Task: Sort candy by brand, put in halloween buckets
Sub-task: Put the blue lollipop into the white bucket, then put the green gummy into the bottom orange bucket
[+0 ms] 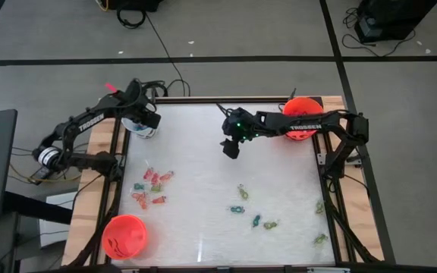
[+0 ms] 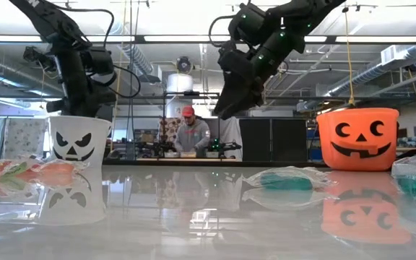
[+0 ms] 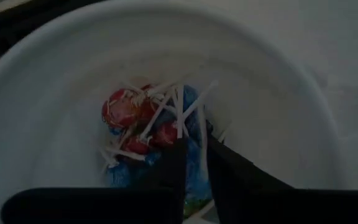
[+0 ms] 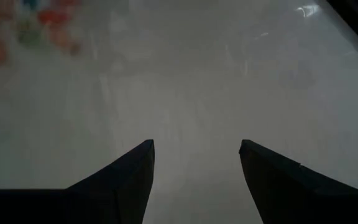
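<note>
The white bucket (image 1: 142,127) stands at the table's far left and shows its face in the low view (image 2: 79,139). My left gripper (image 3: 195,155) reaches down into it, shut on a blue-wrapped lollipop, above a pile of lollipops (image 3: 143,121). One orange bucket (image 1: 300,117) stands at the far right, another (image 1: 124,236) at the near left. Orange-red and green candy (image 1: 151,186) lies left of centre, and green pieces (image 1: 240,207) lie to the right. My right gripper (image 1: 231,145) hangs open above the far middle of the bare table, touching nothing. My left gripper pinches a blue-wrapped lollipop (image 3: 195,177) between its two fingers, coming from above and pointing down into the white bucket. The wrapper fills the narrow gap between the fingers. Which part of the lollipop they are on I cannot tell. It hangs over the pile on the bucket's floor.
More green pieces lie near the right edge (image 1: 319,206) and the near right corner (image 1: 321,239). The middle of the tabletop (image 4: 191,93) under my right gripper is bare. A person (image 2: 192,134) sits at a bench far behind the table.
</note>
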Motion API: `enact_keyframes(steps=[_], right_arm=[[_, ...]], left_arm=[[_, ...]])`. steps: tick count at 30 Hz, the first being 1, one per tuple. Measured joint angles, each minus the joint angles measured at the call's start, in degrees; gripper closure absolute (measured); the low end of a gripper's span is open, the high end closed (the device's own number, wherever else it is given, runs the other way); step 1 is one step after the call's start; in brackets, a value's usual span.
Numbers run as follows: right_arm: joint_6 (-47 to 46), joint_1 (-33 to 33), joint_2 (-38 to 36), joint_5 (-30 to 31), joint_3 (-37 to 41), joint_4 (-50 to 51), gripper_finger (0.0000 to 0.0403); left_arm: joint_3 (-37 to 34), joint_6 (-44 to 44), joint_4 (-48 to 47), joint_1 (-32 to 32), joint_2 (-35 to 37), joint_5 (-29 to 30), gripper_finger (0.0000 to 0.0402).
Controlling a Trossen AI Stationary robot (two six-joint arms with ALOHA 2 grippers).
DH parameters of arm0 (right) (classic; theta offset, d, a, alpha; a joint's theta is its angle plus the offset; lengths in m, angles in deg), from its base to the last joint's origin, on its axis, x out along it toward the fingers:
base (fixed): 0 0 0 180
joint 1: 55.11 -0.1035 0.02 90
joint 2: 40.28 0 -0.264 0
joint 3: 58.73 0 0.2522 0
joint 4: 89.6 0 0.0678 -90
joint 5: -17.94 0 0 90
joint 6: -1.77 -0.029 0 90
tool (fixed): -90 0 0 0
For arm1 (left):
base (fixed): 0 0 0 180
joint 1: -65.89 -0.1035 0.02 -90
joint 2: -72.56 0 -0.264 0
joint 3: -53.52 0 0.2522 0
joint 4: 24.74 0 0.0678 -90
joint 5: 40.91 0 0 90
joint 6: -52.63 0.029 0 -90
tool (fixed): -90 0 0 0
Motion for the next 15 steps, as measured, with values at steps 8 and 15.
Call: enact_keyframes(steps=[8,15], right_arm=[[-14.72,-3.28,-0.18,-0.45,0.02,3.85,0.0170],[-27.45,-10.96,-3.15,-0.03,0.02,23.15,0.0174]], left_arm=[[4.90,2.33,-7.54,0.00,1.28,-0.39,0.0269],[13.10,11.37,-15.19,2.18,8.34,-6.77,0.0265]])
